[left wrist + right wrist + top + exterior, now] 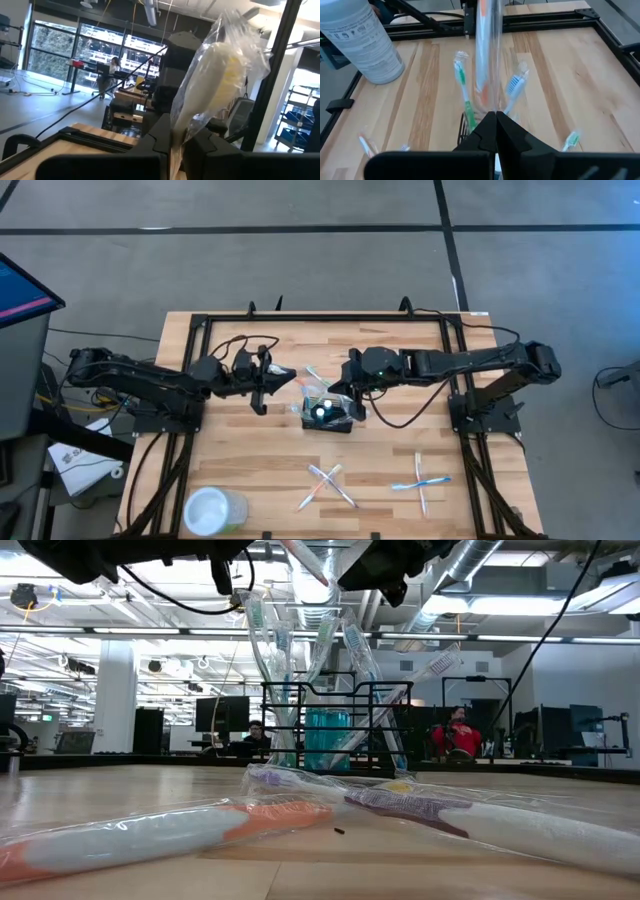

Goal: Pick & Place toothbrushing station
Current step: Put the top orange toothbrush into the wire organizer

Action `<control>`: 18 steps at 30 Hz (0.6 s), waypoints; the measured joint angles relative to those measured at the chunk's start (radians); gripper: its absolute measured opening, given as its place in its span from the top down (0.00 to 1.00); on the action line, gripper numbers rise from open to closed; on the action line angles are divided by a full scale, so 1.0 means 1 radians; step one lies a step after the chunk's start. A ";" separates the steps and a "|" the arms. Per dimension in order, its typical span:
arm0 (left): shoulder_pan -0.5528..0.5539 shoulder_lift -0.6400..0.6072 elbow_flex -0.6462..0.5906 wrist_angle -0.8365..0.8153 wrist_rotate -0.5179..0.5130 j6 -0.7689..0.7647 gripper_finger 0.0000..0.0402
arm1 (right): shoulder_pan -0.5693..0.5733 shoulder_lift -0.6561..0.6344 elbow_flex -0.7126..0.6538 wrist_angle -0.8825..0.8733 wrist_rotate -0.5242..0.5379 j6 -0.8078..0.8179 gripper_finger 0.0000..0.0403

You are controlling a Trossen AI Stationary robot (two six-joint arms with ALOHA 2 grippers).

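Black wire-mesh toothbrushing station [327,417] sits at centre frame of the high view, on the wooden bench [250,450], between the two arms. Contents: several toothbrushes standing upright and splayed, among them a green-bristled one [463,92] and a blue-headed one [514,90], plus a teal object [326,740] seen through the mesh in the low view; its nature is hard to make out. White cylindrical container stands at lower left of the high view; contents cannot be told. Loose on the bench: two crossed wrapped toothbrushes [325,485] at lower centre, two more crossed [420,483] at lower right. Same white cylindrical container [362,37], cut off at upper left of the right wrist view. Left claw [262,383], just left of the station, pressed together on a wrapped toothbrush with pale yellow head [215,75]; the handle is hidden between the fingers. Right claw [352,398], over the station's right edge, pressed together on a clear-wrapped toothbrush with orange handle [484,55]; the station itself is mostly hidden beneath it in that view. Foreground wrapped toothbrushes in the low view are blurred.
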 joint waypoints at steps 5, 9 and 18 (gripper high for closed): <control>0.000 -0.040 0.003 -0.032 0.000 -0.001 0.97 | 0.000 0.005 -0.009 -0.055 0.000 0.001 0.94; 0.000 -0.082 0.003 -0.091 0.023 -0.004 0.97 | 0.001 0.003 -0.006 -0.095 0.000 0.007 0.85; -0.005 -0.127 0.002 -0.271 0.054 -0.019 0.97 | 0.053 -0.037 -0.005 -0.081 0.000 0.000 0.78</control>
